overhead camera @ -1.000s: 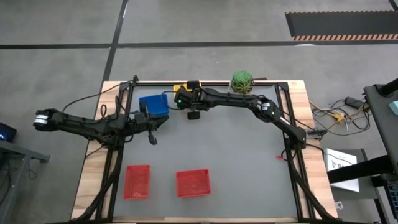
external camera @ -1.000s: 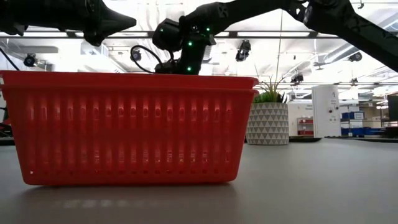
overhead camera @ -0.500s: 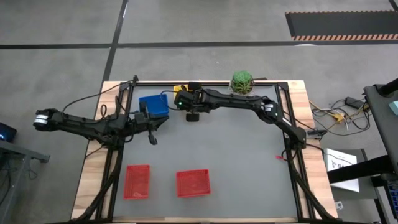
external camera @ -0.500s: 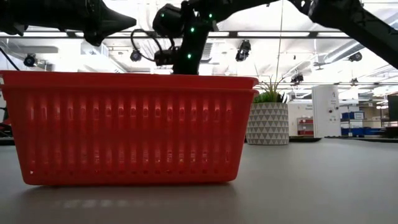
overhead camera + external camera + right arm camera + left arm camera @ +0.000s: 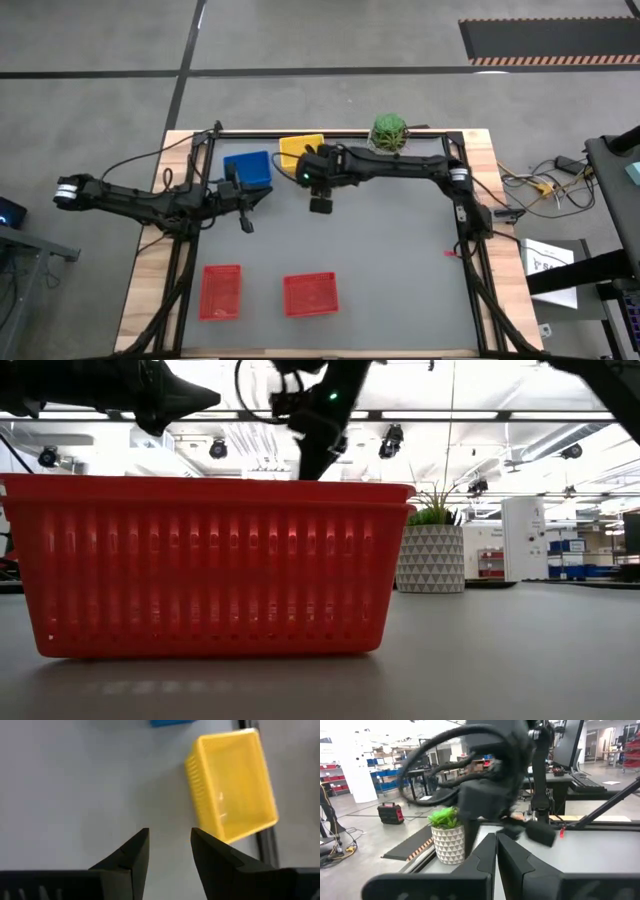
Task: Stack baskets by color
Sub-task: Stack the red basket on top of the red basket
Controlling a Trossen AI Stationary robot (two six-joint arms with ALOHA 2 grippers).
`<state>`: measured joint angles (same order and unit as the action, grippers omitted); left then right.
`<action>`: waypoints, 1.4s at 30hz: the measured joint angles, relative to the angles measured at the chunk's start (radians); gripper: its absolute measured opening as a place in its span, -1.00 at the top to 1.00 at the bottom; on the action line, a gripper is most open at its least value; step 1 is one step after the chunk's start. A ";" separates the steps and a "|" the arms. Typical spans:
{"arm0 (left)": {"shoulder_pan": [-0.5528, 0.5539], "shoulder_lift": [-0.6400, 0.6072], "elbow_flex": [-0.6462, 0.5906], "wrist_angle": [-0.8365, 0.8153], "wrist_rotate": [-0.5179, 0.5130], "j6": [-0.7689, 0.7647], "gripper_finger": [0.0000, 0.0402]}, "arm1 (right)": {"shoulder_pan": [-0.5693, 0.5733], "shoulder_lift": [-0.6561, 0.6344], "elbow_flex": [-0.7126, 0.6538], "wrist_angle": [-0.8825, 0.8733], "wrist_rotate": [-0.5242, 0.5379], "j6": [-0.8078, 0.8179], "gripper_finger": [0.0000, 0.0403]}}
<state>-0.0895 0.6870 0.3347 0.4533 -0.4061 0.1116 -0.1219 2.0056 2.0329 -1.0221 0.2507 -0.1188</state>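
High view: the plant (image 5: 389, 131) at the far edge of the tabletop (image 5: 400, 260) serves as the landmark. The yellow basket (image 5: 300, 148) lies just left of the plant along the same far edge, slightly skewed; the blue basket (image 5: 247, 167) sits just beyond it, farther from the plant. Two red baskets lie well apart from the plant near the opposite, near edge: one (image 5: 310, 294) toward the middle, the other (image 5: 221, 291) farther left.

The right end effector (image 5: 320, 204) hangs over bare tabletop just beside the yellow basket, on the side away from the plant's edge. In the right wrist view its fingers (image 5: 131, 857) stand parted with a clear gap, holding nothing and touching nothing; the yellow basket (image 5: 231, 793) lies ahead of them, empty, with a strip of the blue basket (image 5: 172, 722) at the frame edge.

The left end effector (image 5: 245, 224) rests below the blue basket, farther from the plant. In the left wrist view its fingers (image 5: 490, 865) are pressed together, empty, with the plant (image 5: 447, 837) beyond.

Low view: a red basket (image 5: 205, 565) fills the foreground; the plant (image 5: 433, 550) stands behind it.
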 joint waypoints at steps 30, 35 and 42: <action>0.000 0.166 -0.001 0.139 0.000 -0.002 1.00 | 0.200 -0.747 -1.255 1.168 -0.027 -0.008 0.32; 0.000 0.208 0.001 0.207 0.000 -0.005 1.00 | 0.201 -0.827 -1.363 1.308 -0.096 -0.061 0.32; -0.001 0.292 0.035 0.254 0.002 -0.151 1.00 | 0.200 -0.915 -1.450 1.403 -0.128 -0.137 0.32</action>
<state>-0.0908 0.9786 0.3693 0.7071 -0.4045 -0.0392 0.0784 1.0905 0.5833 0.3806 0.1230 -0.2556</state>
